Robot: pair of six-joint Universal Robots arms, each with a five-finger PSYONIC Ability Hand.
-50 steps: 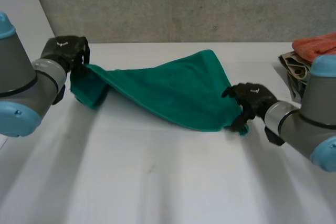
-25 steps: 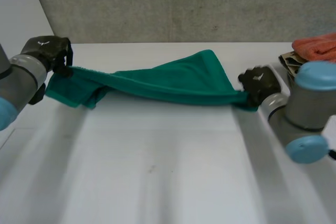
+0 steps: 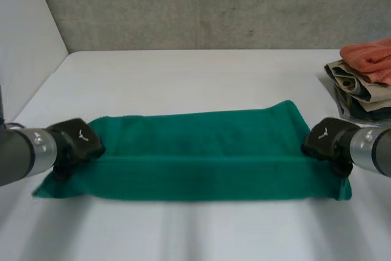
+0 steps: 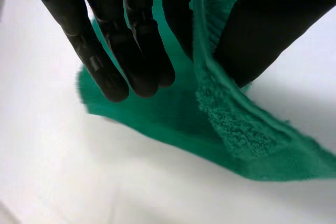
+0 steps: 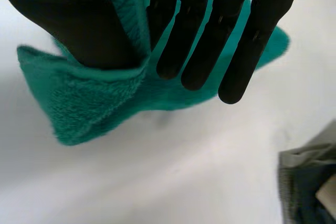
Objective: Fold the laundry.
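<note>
Now: towel [image 3: 195, 151] on desk [image 3: 183, 71], held at both ends

Item: one green towel, terry pile. It is stretched wide across the middle of the white desk, its near side held up by the hands, long side running left to right. A darker crease crosses it from one hand to the other. Its near left corner juts past the left hand, and its near right corner lies just beyond the right hand.

Left robot hand [image 3: 76, 142]: at the towel's left short edge. In the left wrist view the fingers [image 4: 105, 35] are nearly straight, and the towel's edge [image 4: 236, 129] runs up between them and the thumb, pinched there. The cloth beyond the pinch drops toward the desk.

Right robot hand [image 3: 327, 142]: at the towel's right short edge. In the right wrist view the straight fingers [image 5: 231, 35] and the thumb clamp a fold of towel [image 5: 84, 103], with the loose end bunched under the thumb.

Also on the desk: a pile [image 3: 366, 77] of folded laundry at the far right, orange cloth on top, beige and dark pieces beneath, well apart from the towel.

Backdrop: grey wall [image 3: 201, 4] behind the desk.
</note>
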